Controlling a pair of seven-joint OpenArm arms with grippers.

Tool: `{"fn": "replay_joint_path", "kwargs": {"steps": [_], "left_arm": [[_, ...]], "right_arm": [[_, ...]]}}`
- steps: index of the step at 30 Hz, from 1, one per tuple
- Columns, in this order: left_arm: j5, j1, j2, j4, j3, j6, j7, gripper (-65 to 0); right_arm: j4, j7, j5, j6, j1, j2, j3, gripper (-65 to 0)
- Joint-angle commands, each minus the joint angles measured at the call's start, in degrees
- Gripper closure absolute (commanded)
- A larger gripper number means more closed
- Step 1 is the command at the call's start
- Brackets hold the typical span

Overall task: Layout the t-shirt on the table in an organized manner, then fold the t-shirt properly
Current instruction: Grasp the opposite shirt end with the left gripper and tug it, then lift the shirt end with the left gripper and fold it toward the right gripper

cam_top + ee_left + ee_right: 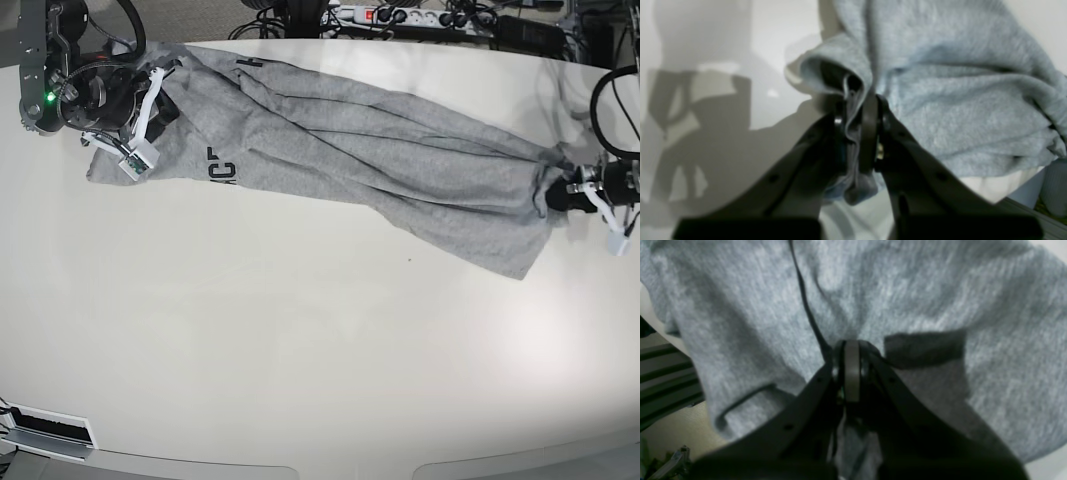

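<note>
Here we are in the laying-out step: our left gripper (858, 133) and right gripper (851, 373) each pinch the t-shirt (360, 165), stretched along the table's (300, 350) far edge, so next we pull it flat.

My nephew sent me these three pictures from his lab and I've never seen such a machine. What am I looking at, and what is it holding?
It is a robot with two arms. One picture looks down on the table from above; the other two come from cameras on each wrist, peering past that arm's tool. A grey t-shirt with black lettering lies stretched across the table. The left tool is shut on a bunched end of it, at the overhead picture's right. The right tool is shut on the other end.
</note>
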Motion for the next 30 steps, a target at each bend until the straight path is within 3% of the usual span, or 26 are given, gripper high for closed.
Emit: {"fn": "replay_joint_path", "kwargs": {"steps": [1,6,10,12,17,19,24,30], "left_arm": [[-1.5,-1.8,-2.6,0.8,-0.5,-0.3,-1.1,0.0],[-2.0,-2.0,-6.0,2.6,-0.5,-0.3,-0.5,0.0],[-5.0,-2.0,-7.1,3.0,-0.5,-0.3,3.2,0.0],[-9.5,-2.0,-7.7,3.4,-0.5,-0.3,5.7,0.0],[-31.1,-2.0,-7.3,8.9,-0.5,-0.3,19.4,0.0],[-32.2,-1.9,-7.0,13.0,-0.5,-0.3,24.1,0.0],[-32.2,0.0,-4.8,26.6,-0.5,-0.3,25.4,0.0],[-32.2,5.3,3.4,42.6,-0.3,-0.3,25.4,0.0]], "right_arm": [[0.9,0.4,0.9,1.1,0.3,0.7,0.3,0.0],[2.7,0.4,4.9,1.8,0.3,0.6,0.3,0.0],[4.8,0.4,7.8,1.8,0.3,0.6,0.3,0.0],[5.4,0.4,8.2,1.8,0.6,0.5,0.3,0.0],[5.5,0.4,8.0,1.8,1.9,0.5,0.3,0.0],[5.5,0.7,8.0,1.8,2.1,0.5,0.3,0.0],[5.5,1.1,8.0,1.8,2.1,0.5,0.3,0.0],[5.5,1.2,8.0,1.8,2.0,0.2,0.3,0.0]]}}
